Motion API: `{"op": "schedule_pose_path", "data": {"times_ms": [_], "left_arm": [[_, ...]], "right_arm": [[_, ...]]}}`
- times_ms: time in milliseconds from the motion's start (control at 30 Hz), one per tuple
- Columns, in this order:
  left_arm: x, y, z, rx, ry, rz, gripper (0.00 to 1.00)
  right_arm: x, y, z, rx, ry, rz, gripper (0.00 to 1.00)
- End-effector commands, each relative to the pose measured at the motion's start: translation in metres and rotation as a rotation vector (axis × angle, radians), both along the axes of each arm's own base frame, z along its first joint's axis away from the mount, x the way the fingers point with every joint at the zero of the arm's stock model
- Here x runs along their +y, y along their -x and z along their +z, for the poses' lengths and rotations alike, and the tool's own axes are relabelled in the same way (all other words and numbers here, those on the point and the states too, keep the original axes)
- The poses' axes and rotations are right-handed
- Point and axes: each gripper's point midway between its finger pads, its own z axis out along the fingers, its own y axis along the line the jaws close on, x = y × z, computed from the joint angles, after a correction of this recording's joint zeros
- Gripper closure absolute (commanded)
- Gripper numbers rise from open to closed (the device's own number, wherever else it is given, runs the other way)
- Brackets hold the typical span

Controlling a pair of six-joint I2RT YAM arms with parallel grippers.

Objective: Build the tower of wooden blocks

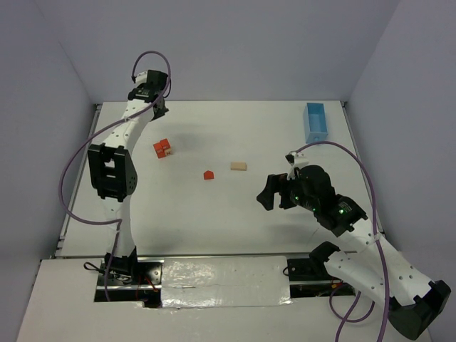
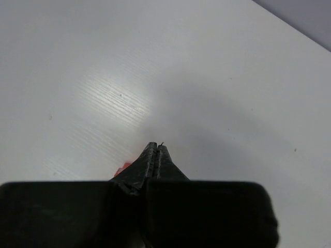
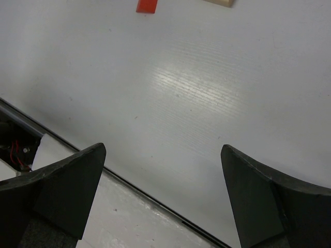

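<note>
Tray (image 1: 315,121) far rt — blocks (image 1: 163,148) mid-table

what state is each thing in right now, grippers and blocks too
left gripper: shut, nothing between its fingers
right gripper: open wide, empty
red-orange and tan block cluster: grouped together, not gripped
small red block: lying loose, alone
tan bar: lying flat, alone
light-blue tray: open side up, looks empty
</note>
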Motion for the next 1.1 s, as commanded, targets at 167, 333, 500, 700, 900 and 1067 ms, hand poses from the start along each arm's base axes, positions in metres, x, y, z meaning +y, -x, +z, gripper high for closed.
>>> {"op": "schedule_pose_path", "data": {"times_ms": [167,333,500,700,900,1067], "left_arm": [[0.0,0.002,-0.037,0.1,0.025,-0.057,1.0],[-0.001,0.003,-0.05,0.128,0.035,-0.07,1.0],[-0.001,0.005,-0.057,0.151,0.037,-0.074,1.0],[0.001,0.012,-0.065,0.176,0.032,-0.065,1.0],[-0.003,0.017,-0.072,0.194,0.051,-0.085,1.0],[-0.006,0.02,-0.075,0.201,0.066,-0.101,1.0]], "right_arm": [[0.008,-0.005,0.009,-0.047,-0.017,0.027,0.0],[0.008,-0.004,0.008,-0.041,-0.015,0.03,0.0],[0.008,-0.004,0.008,-0.042,-0.016,0.03,0.0],[0.008,-0.004,0.008,-0.041,-0.017,0.032,0.0],[0.009,-0.004,0.007,-0.039,-0.016,0.034,0.0],[0.009,-0.003,0.007,-0.037,-0.016,0.036,0.0]]}}
